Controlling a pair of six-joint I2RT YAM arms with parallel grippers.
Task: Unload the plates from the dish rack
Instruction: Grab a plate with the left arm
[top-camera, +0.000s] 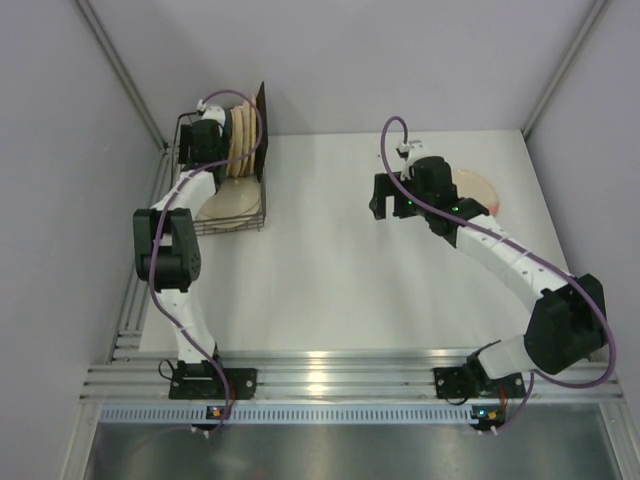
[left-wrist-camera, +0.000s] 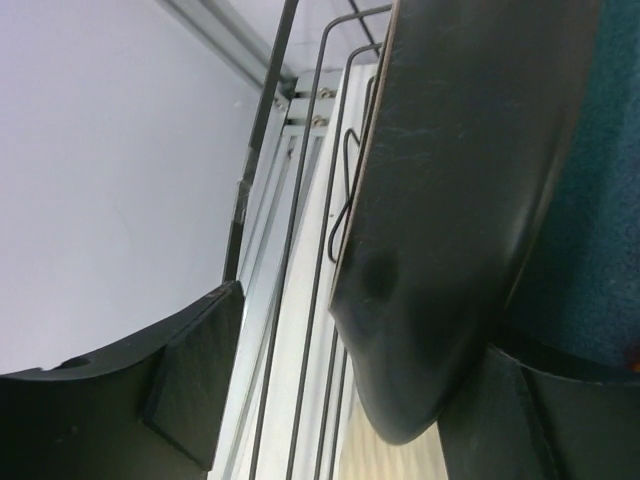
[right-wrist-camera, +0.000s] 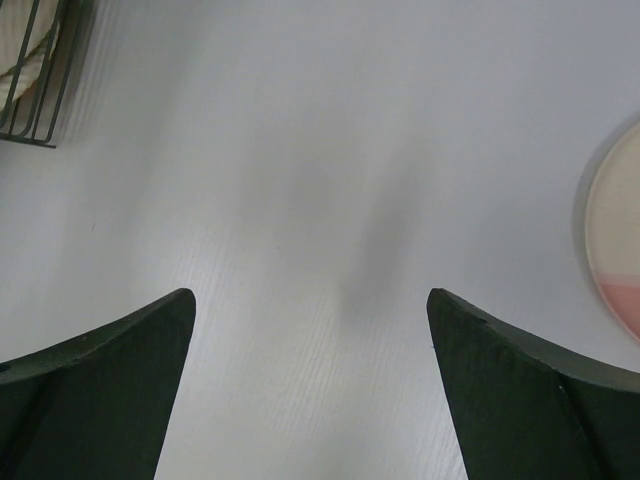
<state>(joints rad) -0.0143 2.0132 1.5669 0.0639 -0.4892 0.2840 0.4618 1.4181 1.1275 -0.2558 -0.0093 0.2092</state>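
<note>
- The left tool (left-wrist-camera: 375, 330) is down in the far end of the rack (top-camera: 262, 208), at the rack's left side; its fingers stand open
- In the left wrist view the rim of a dark plate (left-wrist-camera: 450, 200) with a teal face sits between those fingers, close against the right one, while the left pad (left-wrist-camera: 190, 380) is apart from it, so nothing is gripped yet
- This plate stands on edge with its rim running away from the arm bases, and the tool straddles the rim from above; the rack's wires (left-wrist-camera: 300, 250) lie just to its left
- More plates (top-camera: 240, 140) stand on edge beside it, and a tan plate (top-camera: 232, 200) leans in the near part of the rack
- The right tool (right-wrist-camera: 310, 300) hangs wide open over the bare desk (right-wrist-camera: 300, 150), holding nothing
- A cream-and-pink plate (right-wrist-camera: 615, 240) lies flat on the desk just to its right, already out of the rack
- The left arm is much the nearer to the rack; the right is well apart from it
- Likely next: close on the rim, then lift straight up so the plate clears the wires and its neighbours
</note>
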